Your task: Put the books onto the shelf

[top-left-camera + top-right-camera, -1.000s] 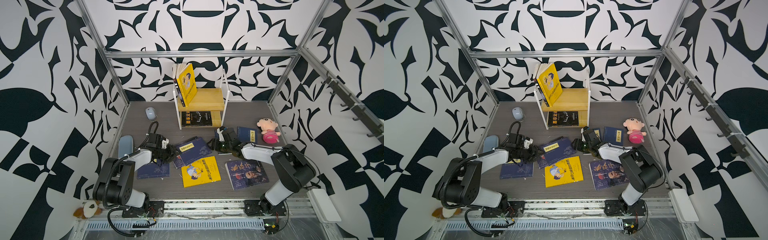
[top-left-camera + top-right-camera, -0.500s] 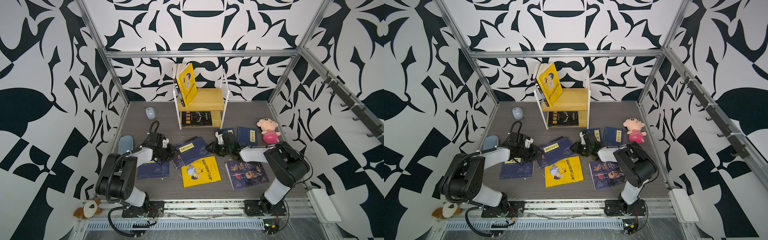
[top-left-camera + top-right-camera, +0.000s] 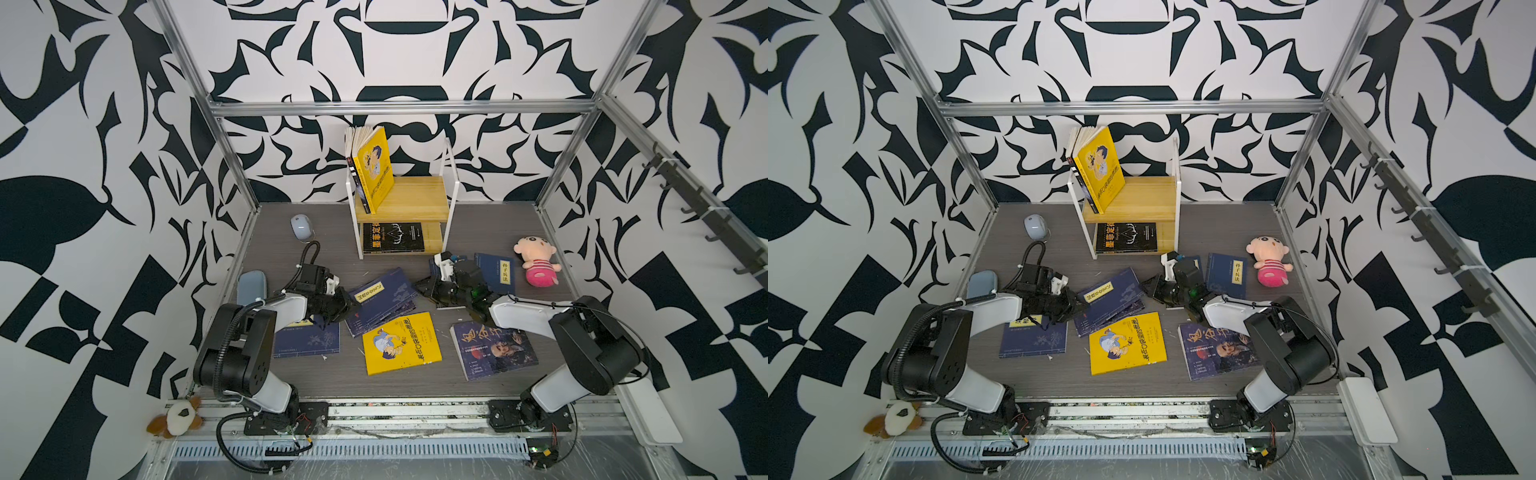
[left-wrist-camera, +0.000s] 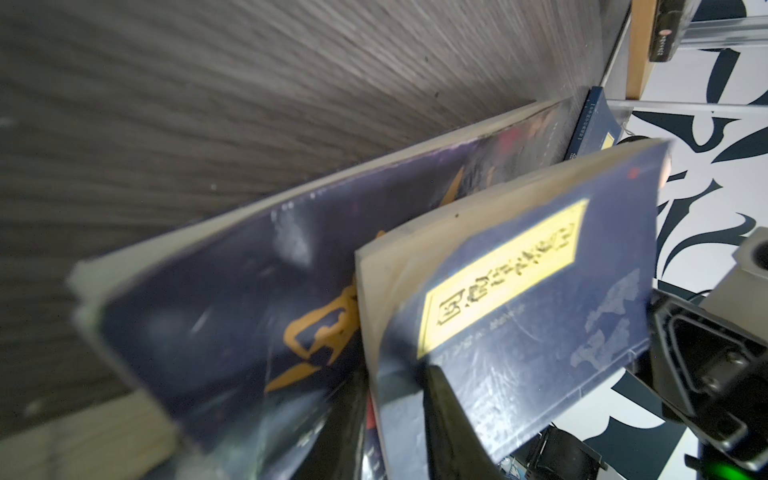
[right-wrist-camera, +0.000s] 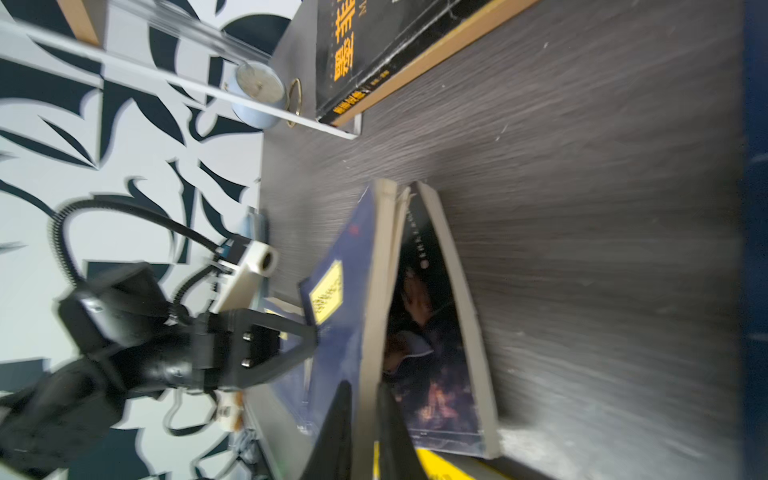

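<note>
A navy book with a yellow label lies in the middle of the table, on top of a dark blue portrait book. My left gripper is part open around its left edge, and my right gripper is shut on its right edge. In the left wrist view the navy book slants up off the portrait book, between my fingers. The right wrist view shows its page edge pinched in my right gripper. The shelf stands at the back with a yellow book upright on top and a black book below.
More books lie flat: a yellow one, a navy one under my left arm, a portrait one and a navy one. A pink doll sits at the right, a white mouse at the back left.
The right gripper has closed onto the navy book's edge. The right gripper has risen and turned. The book's edges have come up off the book beneath.
</note>
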You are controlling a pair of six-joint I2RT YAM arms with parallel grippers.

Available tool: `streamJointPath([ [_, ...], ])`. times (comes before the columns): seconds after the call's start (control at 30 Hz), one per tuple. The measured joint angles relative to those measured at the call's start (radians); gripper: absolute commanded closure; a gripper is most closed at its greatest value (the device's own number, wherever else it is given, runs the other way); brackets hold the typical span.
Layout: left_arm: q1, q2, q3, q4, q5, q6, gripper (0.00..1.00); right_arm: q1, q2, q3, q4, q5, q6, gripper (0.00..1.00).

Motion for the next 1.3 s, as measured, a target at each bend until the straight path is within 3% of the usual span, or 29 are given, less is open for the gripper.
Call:
streamJointPath([
  [0.1, -0.001, 0.000, 0.000, 0.000, 0.000, 0.000, 0.71, 0.003, 0.003, -0.007, 0.024, -0.007, 0.026, 0.69],
  [0.37, -0.001, 0.000, 0.000, 0.001, -0.001, 0.000, 0.71, 0.011, 0.012, -0.014, 0.068, -0.004, 0.057, 0.69],
  [0.57, -0.002, 0.000, 0.000, 0.002, -0.001, 0.000, 0.72, 0.024, 0.050, -0.014, 0.092, -0.003, 0.082, 0.54],
  [0.67, -0.004, 0.000, 0.000, 0.003, -0.002, 0.000, 0.72, 0.037, 0.069, -0.014, 0.092, -0.003, 0.095, 0.52],
  [0.73, -0.004, 0.000, 0.000, 0.004, -0.003, 0.000, 0.72, 0.040, 0.071, -0.014, 0.091, -0.003, 0.101, 0.60],
  [0.83, -0.005, 0.000, 0.000, 0.004, -0.003, 0.000, 0.72, 0.040, 0.071, -0.014, 0.100, -0.002, 0.115, 0.93],
  [0.87, -0.005, 0.000, 0.000, 0.004, -0.003, 0.000, 0.72, 0.040, 0.071, -0.014, 0.103, -0.002, 0.122, 1.00],
  [0.93, -0.005, -0.001, 0.000, 0.004, -0.005, 0.000, 0.70, 0.040, 0.071, -0.016, 0.113, -0.001, 0.138, 1.00],
  [1.13, 0.000, -0.052, 0.002, -0.011, -0.005, 0.001, 0.43, 0.040, 0.069, -0.061, 0.178, 0.015, 0.184, 1.00],
  [1.2, 0.012, -0.087, 0.005, -0.019, 0.003, -0.007, 0.26, 0.040, 0.069, -0.077, 0.217, 0.029, 0.222, 1.00],
  [1.3, 0.047, -0.137, 0.014, -0.008, 0.027, -0.035, 0.10, 0.040, 0.069, -0.080, 0.282, 0.052, 0.285, 1.00],
])
